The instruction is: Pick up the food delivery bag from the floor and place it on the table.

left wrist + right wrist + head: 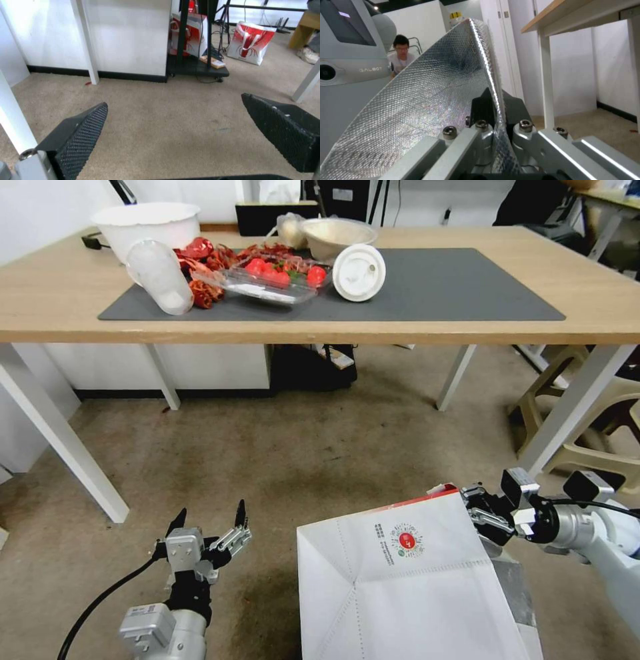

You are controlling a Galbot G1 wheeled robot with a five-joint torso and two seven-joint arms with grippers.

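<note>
Bag: nearest my head camera, at 5 o'clock in that view, I see the food delivery bag, white face with the small round red logo turned up toward me, a red side panel along its far edge and foil showing down its right side
Right gripper: at 4 o'clock, the right gripper sits at the bag's upper right corner; my right wrist camera shows its jaws closed on the bag's foil-lined wall, the sheet running straight between the two pads
Left gripper: at 7 o'clock, the left gripper hangs low over the floor, fingers spread wide with nothing between them, well apart from the bag
Bag position: low in front of me, below the table's top; I cannot tell whether its base is touching the floor
Table: at 12 o'clock, the table carries bowls, a tray of strawberries and a lid on the left half of the dark mat; the mat's right half is bare
Step in hand: I judge the grasp is made and the lift is under way
Next move: calls for raising the bag above the table's near edge, then carrying it forward to the bare right half of the mat
</note>
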